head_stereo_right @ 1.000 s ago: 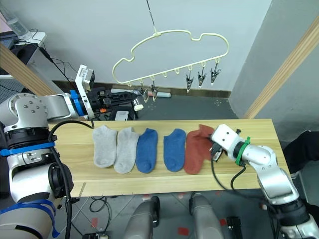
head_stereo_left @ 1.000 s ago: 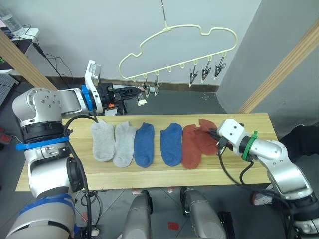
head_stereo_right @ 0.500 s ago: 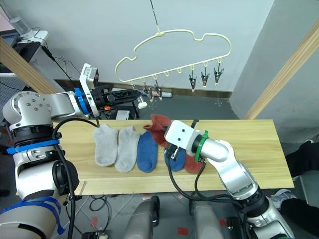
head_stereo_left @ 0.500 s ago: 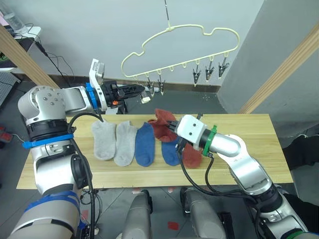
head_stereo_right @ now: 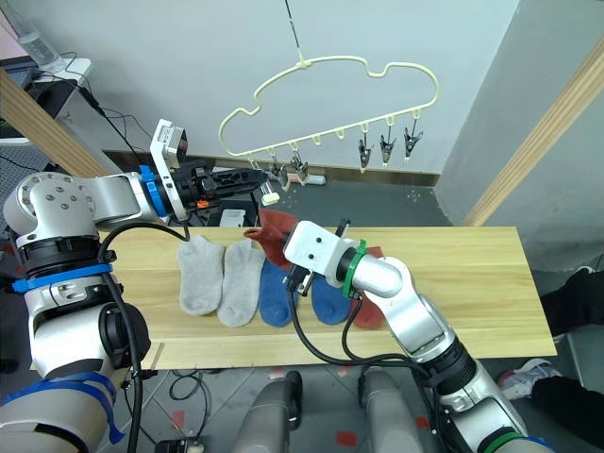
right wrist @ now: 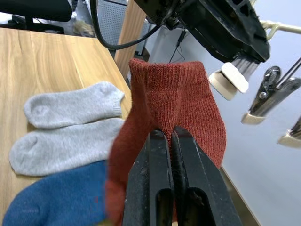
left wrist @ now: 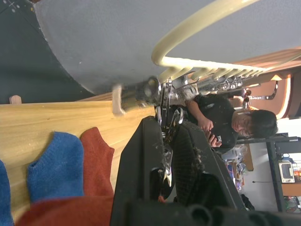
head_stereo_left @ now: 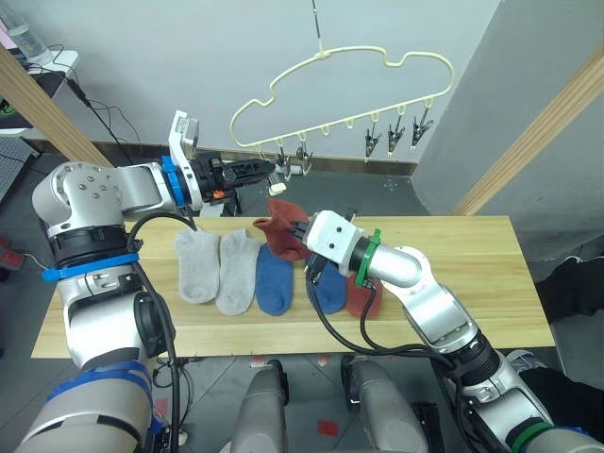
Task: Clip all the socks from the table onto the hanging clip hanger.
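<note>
Left eye view: one rust red sock (head_stereo_left: 279, 226) is held clear of the bench (head_stereo_left: 491, 283), near the middle of the frame, clamped between the closed fingers of the right claw (head_stereo_left: 300, 233); in the right wrist view the knit is seen pinched at a fold, with the cuff hanging free above the fingers. Since a second ago this sock has been lifted from the right end of the row and carried leftward and upward, toward the clips at the left of the clip hanger (head_stereo_left: 344, 94) in the upper middle of the frame. The left claw (head_stereo_left: 267, 170) is closed on a metal clip (head_stereo_left: 281, 168) at the left end of the hanger bar, and its place has hardly altered. Five socks remain on the bench: two grey socks (head_stereo_left: 215, 269) at the left, two blue socks (head_stereo_left: 300, 280) partly behind the right arm, and a second red sock (head_stereo_left: 364, 297) under it. By this it is judged that the first clipping is at hand and nothing is yet hung.
</note>
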